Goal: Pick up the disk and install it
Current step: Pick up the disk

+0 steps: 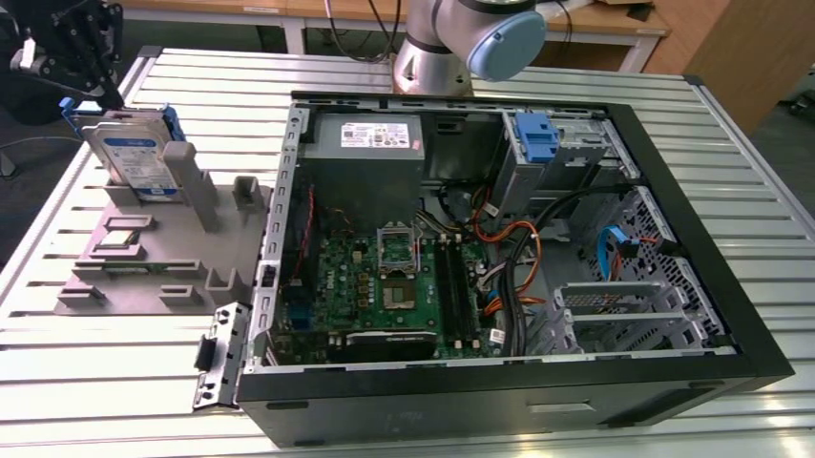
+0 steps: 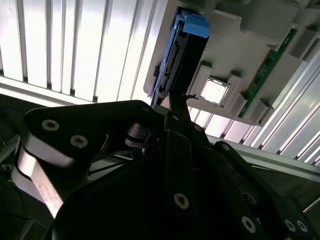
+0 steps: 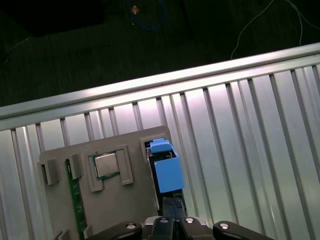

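The disk point(image 1: 134, 157) stands on edge in a slot of the grey holder point(image 1: 140, 277) at the exterior view's left, its white-and-blue label showing and blue rails along its edges. My black gripper point(image 1: 90, 76) hangs above it and slightly toward the exterior view's left, apart from it. In both wrist views the disk point(image 2: 175, 55) point(image 3: 167, 172) shows edge-on with its blue rail end just beyond the gripper point(image 2: 181, 100) point(image 3: 173, 204). The fingers lie together, shut, with nothing between them.
An open computer case point(image 1: 713, 286) fills the table's middle and right, with motherboard point(image 1: 382, 286), grey power supply point(image 1: 369, 138) and a blue bracket point(image 1: 535, 138) in the drive bay. The holder also carries a processor chip point(image 3: 106, 165) and a green memory stick point(image 2: 267, 67). The arm's base point(image 1: 440, 52) stands behind the case.
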